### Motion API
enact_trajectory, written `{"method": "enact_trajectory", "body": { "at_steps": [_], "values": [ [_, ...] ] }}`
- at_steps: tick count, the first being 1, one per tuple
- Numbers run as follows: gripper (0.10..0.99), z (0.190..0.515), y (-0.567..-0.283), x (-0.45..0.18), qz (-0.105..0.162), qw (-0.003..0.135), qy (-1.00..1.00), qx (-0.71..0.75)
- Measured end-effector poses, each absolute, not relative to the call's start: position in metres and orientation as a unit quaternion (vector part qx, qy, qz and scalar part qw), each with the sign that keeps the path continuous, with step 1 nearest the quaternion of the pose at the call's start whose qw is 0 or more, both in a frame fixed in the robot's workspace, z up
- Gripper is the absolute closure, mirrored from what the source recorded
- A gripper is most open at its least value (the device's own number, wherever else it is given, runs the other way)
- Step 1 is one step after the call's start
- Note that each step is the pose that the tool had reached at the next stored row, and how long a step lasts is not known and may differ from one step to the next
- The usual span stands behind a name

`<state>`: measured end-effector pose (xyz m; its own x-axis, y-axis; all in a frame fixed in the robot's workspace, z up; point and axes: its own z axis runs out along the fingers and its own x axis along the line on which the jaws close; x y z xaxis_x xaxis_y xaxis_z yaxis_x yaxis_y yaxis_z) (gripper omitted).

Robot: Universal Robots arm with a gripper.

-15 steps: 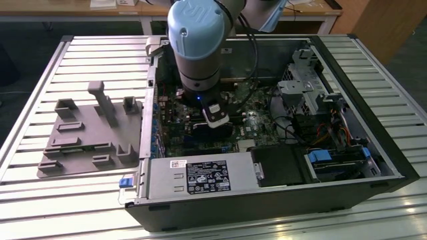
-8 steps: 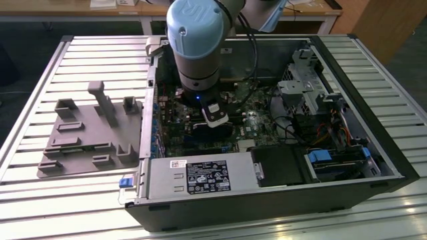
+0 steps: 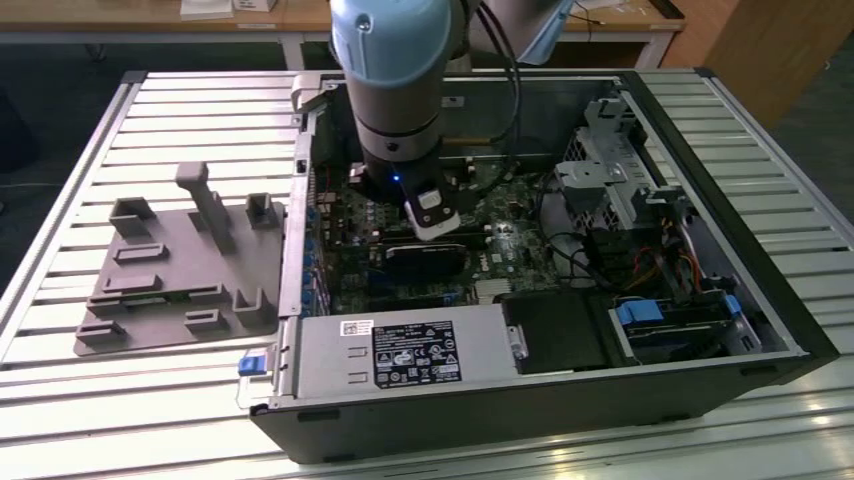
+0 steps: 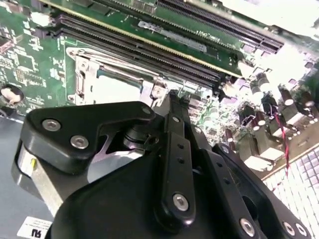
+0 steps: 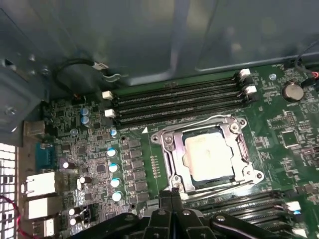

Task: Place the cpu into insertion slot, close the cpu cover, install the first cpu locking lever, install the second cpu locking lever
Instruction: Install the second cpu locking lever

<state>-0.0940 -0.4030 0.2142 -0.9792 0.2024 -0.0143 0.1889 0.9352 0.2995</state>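
Gleaming pale metal cpu seated flat, silvery cpu cover framing it, black claw pinched narrow.

Slatted metal tabletop carries an open computer case and, beside it toward the exterior view's left, a grey fixture tray.

Pale matt metal cpu, shiny steel cpu cover

the arm is a pale blue-grey cylinder with a black lower collar, a small blue light and a white wrist block. the gripper is black linkage with silver screws.
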Motion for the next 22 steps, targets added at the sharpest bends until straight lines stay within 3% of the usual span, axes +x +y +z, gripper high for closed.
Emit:
{"method": "enact_trajectory", "body": {
  "at_steps": [14,22],
  "values": [
    [0.984,0.215,-0.402,-0.048,0.138,0.013,0.985,0.101],
    [0.984,0.215,-0.385,-0.044,0.100,0.013,0.990,0.101]
  ]
}}
